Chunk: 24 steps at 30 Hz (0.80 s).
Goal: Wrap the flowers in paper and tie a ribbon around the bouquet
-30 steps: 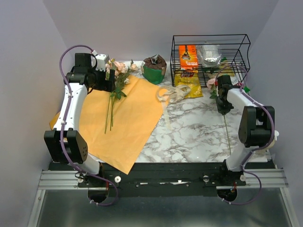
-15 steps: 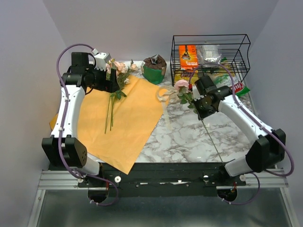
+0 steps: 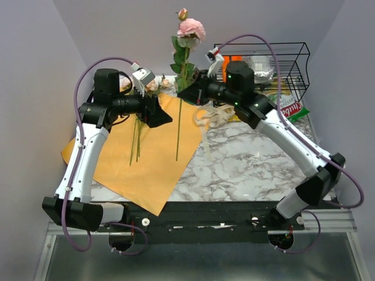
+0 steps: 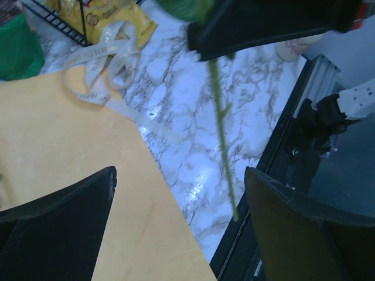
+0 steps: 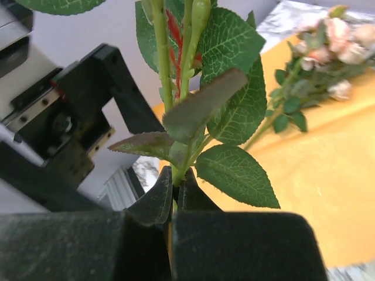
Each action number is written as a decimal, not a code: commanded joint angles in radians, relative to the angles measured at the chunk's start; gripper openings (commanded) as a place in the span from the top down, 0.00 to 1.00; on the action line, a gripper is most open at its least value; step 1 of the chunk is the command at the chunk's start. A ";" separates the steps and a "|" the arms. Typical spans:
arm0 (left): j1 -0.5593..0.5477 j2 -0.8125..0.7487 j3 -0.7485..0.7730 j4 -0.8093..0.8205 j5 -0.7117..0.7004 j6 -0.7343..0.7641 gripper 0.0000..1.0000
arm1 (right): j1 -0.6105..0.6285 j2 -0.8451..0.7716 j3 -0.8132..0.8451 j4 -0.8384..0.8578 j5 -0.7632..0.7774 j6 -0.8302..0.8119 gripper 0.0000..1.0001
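Matt orange paper [image 3: 158,158], glossy marbled tabletop [image 3: 246,164], black metal-wire basket [image 3: 293,43].

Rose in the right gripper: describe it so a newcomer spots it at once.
Start at the orange paper on the left of the marble table. Above its far right corner, the right gripper pinches one long-stemmed pink rose upright. Unlike the small bunch of flowers lying flat on the paper, it stands alone, bloom in the air.

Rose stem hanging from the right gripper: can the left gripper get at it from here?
Probably yes. The left gripper is open, and the stem hangs free just ahead of it with nothing between. The right gripper pinches it higher up.
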 commanded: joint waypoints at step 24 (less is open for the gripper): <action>0.124 -0.022 -0.268 0.224 -0.256 -0.364 1.00 | 0.065 0.188 0.180 -0.207 0.255 -0.189 0.22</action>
